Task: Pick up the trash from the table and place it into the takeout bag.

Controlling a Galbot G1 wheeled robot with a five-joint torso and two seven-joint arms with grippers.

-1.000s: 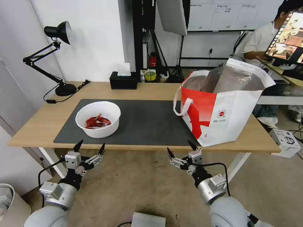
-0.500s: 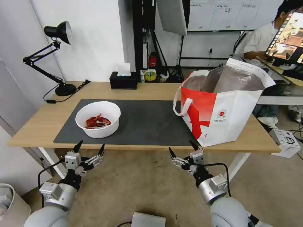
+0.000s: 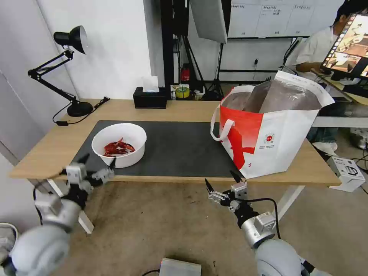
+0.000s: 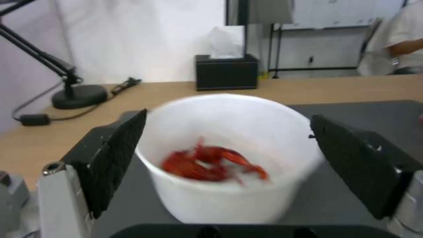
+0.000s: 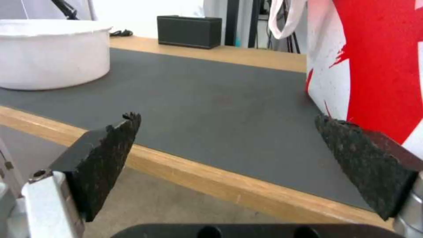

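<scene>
While the white bowl of red crayfish shells is sat on the left part of the dark grey mat, the left gripper is held right at the front edge of the table, just short of the bowl's near-left side. Its jaws are spread wide. In the left wrist view the bowl is framed between the two black pads, nothing touching it, and the shells are seen piled in the bottom.

Over on the right, the takeout bag is stood upright on the table's right end, partly over the mat's corner, mouth open, foil lining showing. A white loop handle is hung down its red side.

The right gripper is parked lower, in front of the table edge and below the bag's near corner, jaws also spread and empty. From the right wrist view, the mat, the wood edge and the bag's red-and-white wall can be made out between the pads, with the bowl further off.

At the back edge a black tissue box and a black desk lamp are placed, well apart from the bowl.
</scene>
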